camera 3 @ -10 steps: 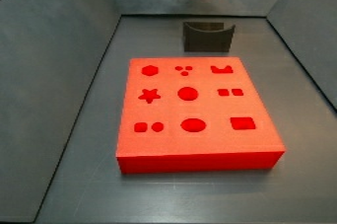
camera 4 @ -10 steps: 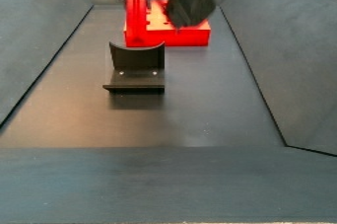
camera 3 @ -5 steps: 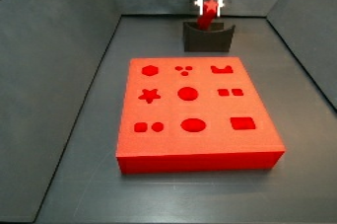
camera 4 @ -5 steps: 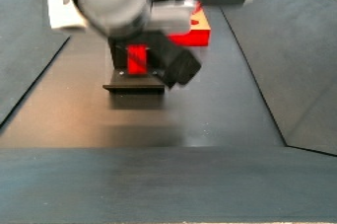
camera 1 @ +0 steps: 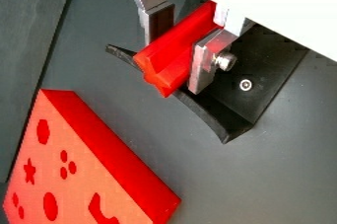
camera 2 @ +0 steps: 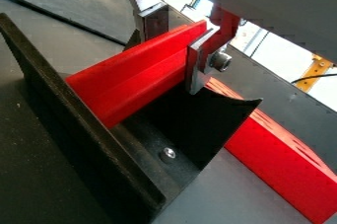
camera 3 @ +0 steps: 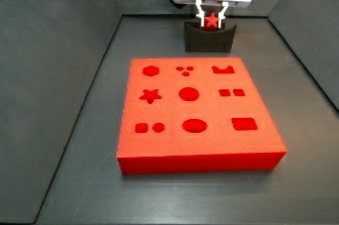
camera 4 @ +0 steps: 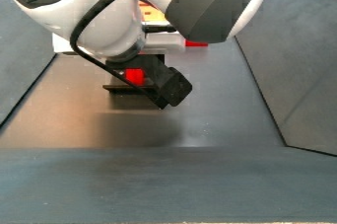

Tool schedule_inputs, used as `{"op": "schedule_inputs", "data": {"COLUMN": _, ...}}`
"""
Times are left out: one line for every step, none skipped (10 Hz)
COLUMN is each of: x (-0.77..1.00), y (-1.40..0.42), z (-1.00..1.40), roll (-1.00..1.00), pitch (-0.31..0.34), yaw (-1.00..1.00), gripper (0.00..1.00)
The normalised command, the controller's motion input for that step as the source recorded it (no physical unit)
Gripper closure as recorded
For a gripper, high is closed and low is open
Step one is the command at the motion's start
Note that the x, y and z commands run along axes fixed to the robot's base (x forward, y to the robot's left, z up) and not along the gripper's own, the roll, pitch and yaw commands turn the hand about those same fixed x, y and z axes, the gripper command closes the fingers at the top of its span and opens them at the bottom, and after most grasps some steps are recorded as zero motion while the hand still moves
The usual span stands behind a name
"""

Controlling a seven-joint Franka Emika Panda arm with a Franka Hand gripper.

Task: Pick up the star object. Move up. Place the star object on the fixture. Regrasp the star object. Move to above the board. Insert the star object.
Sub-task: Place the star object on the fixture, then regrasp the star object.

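My gripper is shut on the red star object, a long red bar with a star cross-section. It holds the bar right at the dark fixture. In a wrist view the bar lies in the fixture's corner, gripper above. In a side view the gripper hangs just over the fixture with the star piece between the fingers. In another side view the arm hides most of the fixture; a bit of the red piece shows.
The red board with several shaped holes, including a star hole, lies in front of the fixture. It also shows in the wrist views. Grey sloping walls enclose the floor.
The gripper has come down with the star object, from high above the fixture to right at it. The arm now fills much of a side view.
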Motion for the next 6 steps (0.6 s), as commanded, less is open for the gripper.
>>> {"op": "schedule_inputs", "data": {"x": 0.07, "y": 0.09, "z": -0.3, "roll": -0.14, "pitch": -0.08, "yaw": -0.07, "gripper": 1.0}}
{"op": "schedule_inputs", "data": {"x": 0.06, "y": 0.09, "z": -0.3, "roll": -0.14, "pitch": -0.079, "yaw": -0.05, "gripper": 1.0}}
{"op": "schedule_inputs", "data": {"x": 0.0, "y": 0.0, "z": 0.0, "roll": 0.0, "pitch": 0.0, "yaw": 0.0, "gripper": 0.0}}
{"op": "schedule_inputs", "data": {"x": 0.0, "y": 0.0, "z": 1.0, "roll": 0.01, "pitch": 0.01, "yaw": 0.05, "gripper": 0.0}}
{"op": "schedule_inputs", "data": {"x": -0.01, "y": 0.0, "z": 1.0, "roll": 0.02, "pitch": 0.013, "yaw": 0.06, "gripper": 0.0}}
{"op": "schedule_inputs", "data": {"x": -0.03, "y": 0.0, "z": 1.0, "roll": 0.02, "pitch": 0.028, "yaw": 0.05, "gripper": 0.0}}
